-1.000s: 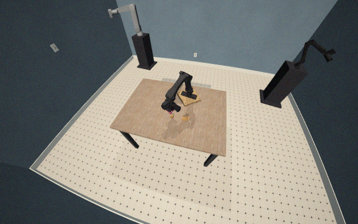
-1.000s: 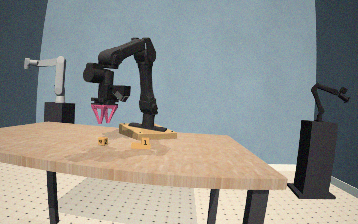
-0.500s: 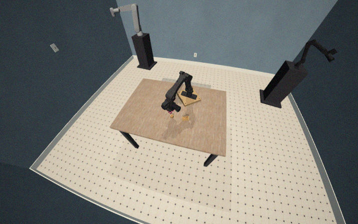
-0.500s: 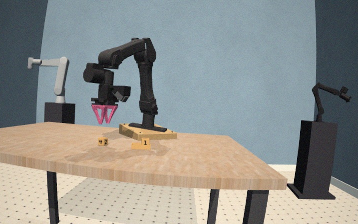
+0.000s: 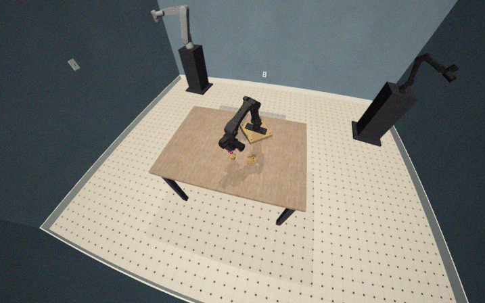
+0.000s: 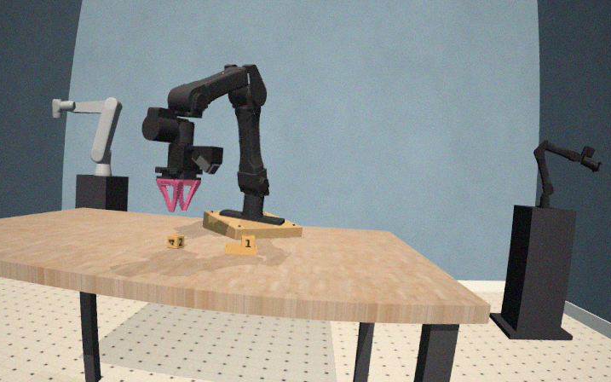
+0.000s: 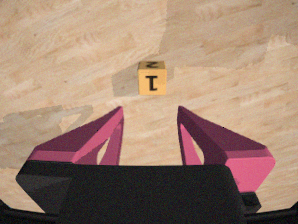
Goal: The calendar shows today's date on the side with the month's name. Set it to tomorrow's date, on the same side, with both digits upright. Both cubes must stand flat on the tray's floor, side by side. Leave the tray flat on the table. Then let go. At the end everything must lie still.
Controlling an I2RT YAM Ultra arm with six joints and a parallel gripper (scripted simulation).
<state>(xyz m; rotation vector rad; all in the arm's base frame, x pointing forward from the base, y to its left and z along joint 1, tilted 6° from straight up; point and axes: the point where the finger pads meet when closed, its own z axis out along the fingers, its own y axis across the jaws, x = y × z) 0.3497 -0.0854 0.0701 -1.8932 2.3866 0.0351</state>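
A loose orange cube [image 5: 233,157] [image 6: 175,240] [image 7: 152,79] sits on the table, off the tray. In the exterior view it shows a 2 and a turned 4; in the wrist view, a 1 on top and part of a 2 on a side. The tray [image 6: 233,249] lies flat to its right in the exterior view. The other cube [image 6: 248,242] stands at the tray's right end, showing an upright 1; the tray's left part has no cube. My gripper [image 5: 231,151] [image 6: 177,210] [image 7: 150,112] is part open and empty, above the table near the loose cube. The month's name is not readable.
The arm's wooden base plate [image 5: 251,140] [image 6: 269,233] stands on the table [image 5: 199,150] [image 6: 345,274] behind the tray. Two other arms stand on dark pedestals [image 5: 195,69] [image 5: 383,112] off the table.
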